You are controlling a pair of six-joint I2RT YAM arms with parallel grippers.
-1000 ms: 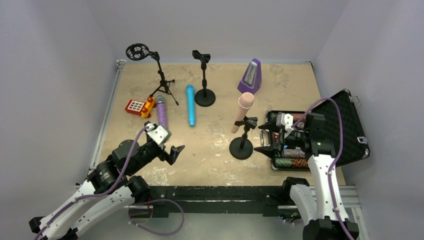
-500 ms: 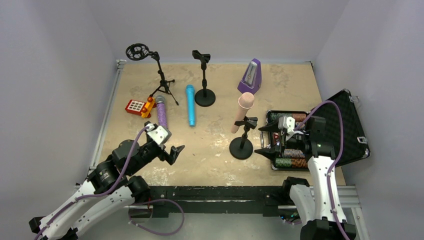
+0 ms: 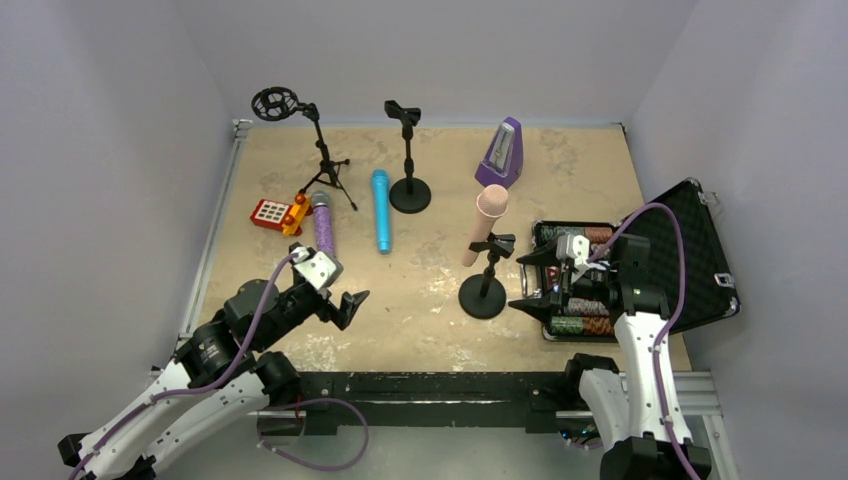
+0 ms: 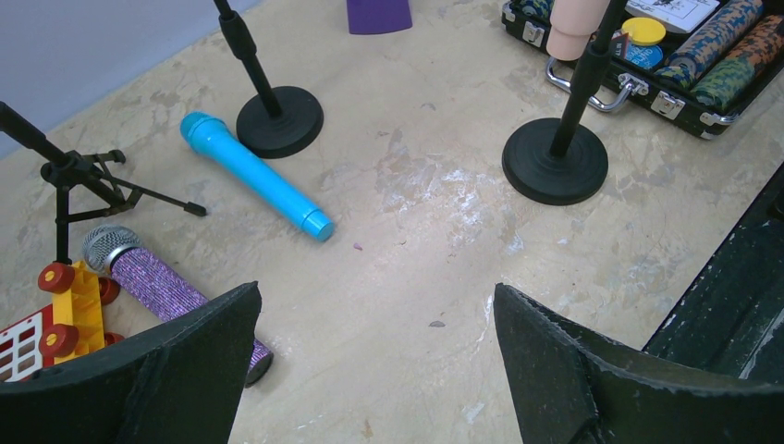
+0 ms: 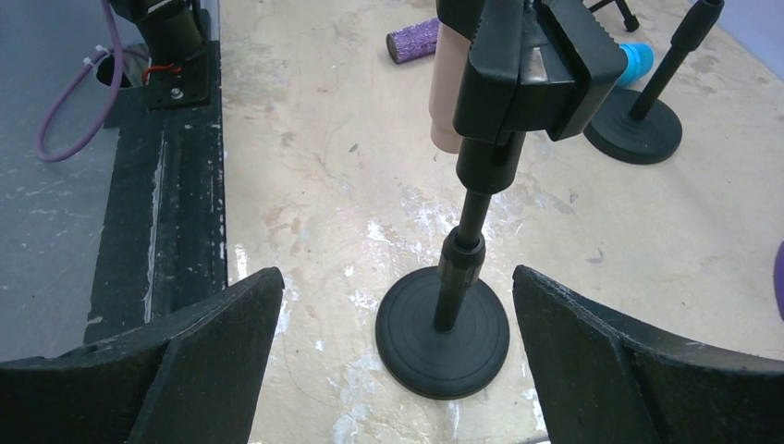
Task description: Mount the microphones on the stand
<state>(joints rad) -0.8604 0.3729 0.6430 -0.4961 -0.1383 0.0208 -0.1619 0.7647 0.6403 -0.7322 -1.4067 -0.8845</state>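
Beige tabletop [image 3: 420,290] bears pink microphone [image 3: 485,225], clipped just ahead of splayed right pincer [image 3: 517,280].

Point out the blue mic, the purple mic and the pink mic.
blue mic [image 3: 381,212], top view, middle of its body.
purple mic [image 3: 324,230], top view, glittery handle just below the mesh head.
pink mic [image 3: 482,230], top view, handle below the head.
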